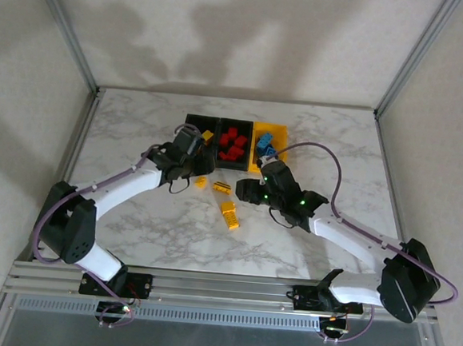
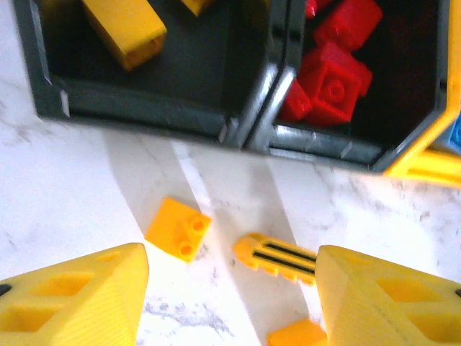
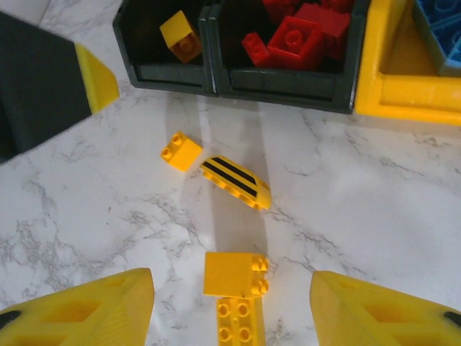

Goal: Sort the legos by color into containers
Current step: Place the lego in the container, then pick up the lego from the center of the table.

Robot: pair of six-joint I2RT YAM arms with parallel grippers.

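Three joined containers stand at the back: a black bin [image 1: 201, 130] with yellow legos [image 2: 126, 29], a black bin [image 1: 234, 145] with red legos [image 2: 331, 72], and a yellow bin [image 1: 267, 144] with blue legos [image 3: 439, 32]. On the table in front lie loose yellow legos: a small brick [image 2: 178, 228], a black-striped piece [image 2: 277, 257], a square brick [image 3: 234, 274] and a long brick [image 3: 239, 321]. My left gripper [image 2: 230, 288] hovers open over the small brick and the striped piece. Above the square and long bricks my right gripper [image 3: 230, 303] is open, touching neither.
The marble table [image 1: 132, 213] has bare room at the left, the right and the near side. A metal frame post [image 1: 73, 140] runs along each side edge. My two grippers [image 1: 196, 166] [image 1: 242, 194] are close together in front of the bins.
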